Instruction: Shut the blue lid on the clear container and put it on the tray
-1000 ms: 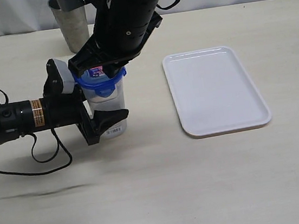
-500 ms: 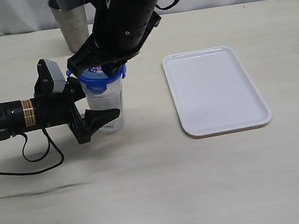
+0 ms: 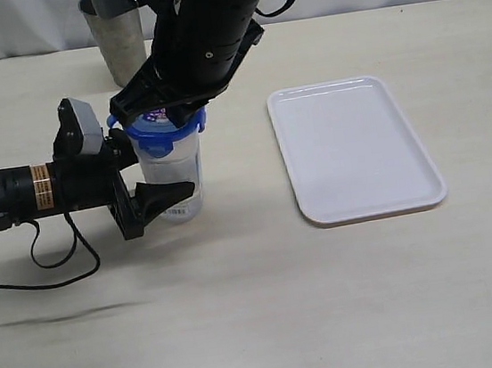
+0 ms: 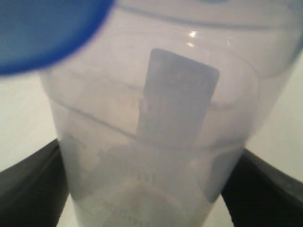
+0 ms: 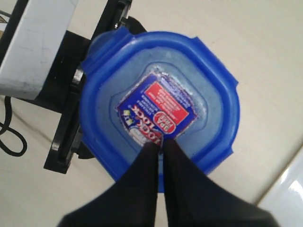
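Note:
The clear container (image 3: 175,167) stands upright on the table, left of the tray (image 3: 354,148). The blue lid (image 3: 168,132) sits on its mouth, its red-and-white sticker facing up. My left gripper (image 3: 168,173) reaches in from the left, one finger on each side of the container's lower half. In the left wrist view the container (image 4: 156,94) fills the frame between the two dark fingers (image 4: 28,189), with the lid's edge (image 4: 42,33) blurred above. My right gripper (image 5: 161,143) comes from above, shut, its fingertips resting on the sticker of the lid (image 5: 118,61).
A grey steel cup (image 3: 121,39) stands at the back left, behind the right arm. The left arm's black cable (image 3: 58,261) loops over the table at the left. The white tray is bare, and bare tabletop lies in front of it.
Over the last second the left gripper and the container shifted slightly to the left, and the lid sits flatter on the rim. Since half a second ago almost nothing has moved.

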You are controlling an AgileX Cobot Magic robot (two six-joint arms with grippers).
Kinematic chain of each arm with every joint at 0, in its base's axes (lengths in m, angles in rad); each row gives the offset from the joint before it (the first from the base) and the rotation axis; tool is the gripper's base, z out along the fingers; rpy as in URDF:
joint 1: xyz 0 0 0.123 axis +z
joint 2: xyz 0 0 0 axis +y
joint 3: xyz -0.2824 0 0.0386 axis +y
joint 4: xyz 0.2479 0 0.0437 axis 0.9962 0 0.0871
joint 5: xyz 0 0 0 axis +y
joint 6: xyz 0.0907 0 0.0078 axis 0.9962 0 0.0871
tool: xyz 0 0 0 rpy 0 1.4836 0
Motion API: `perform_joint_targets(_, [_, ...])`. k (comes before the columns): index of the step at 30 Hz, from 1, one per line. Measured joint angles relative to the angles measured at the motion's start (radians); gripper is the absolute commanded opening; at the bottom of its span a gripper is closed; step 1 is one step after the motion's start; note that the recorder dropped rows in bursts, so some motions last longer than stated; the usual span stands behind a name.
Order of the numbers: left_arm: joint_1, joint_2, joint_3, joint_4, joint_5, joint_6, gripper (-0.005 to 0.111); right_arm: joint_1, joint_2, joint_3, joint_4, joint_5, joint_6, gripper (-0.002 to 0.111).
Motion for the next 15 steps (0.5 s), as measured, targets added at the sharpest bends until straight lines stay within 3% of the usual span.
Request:
perform_joint_targets(8, [0.0, 0.0, 0.0, 0.016, -0.011, 0.059, 0.0, 0.0, -0.047, 0.0, -0.002, -0.002, -0.043, 0.005])
perform_joint_targets(11, [0.0, 0.0, 0.0, 0.017, -0.025, 0.118, 0.0, 0.0, -0.094, 0.0, 0.016, -0.006, -0.151, 0.006])
perform_joint_targets(15, [0.0, 0.0, 0.0, 0.023, -0.046, 0.178, 0.0, 0.002, -0.14, 0.0, 0.047, 0.013, -0.293, 0.019])
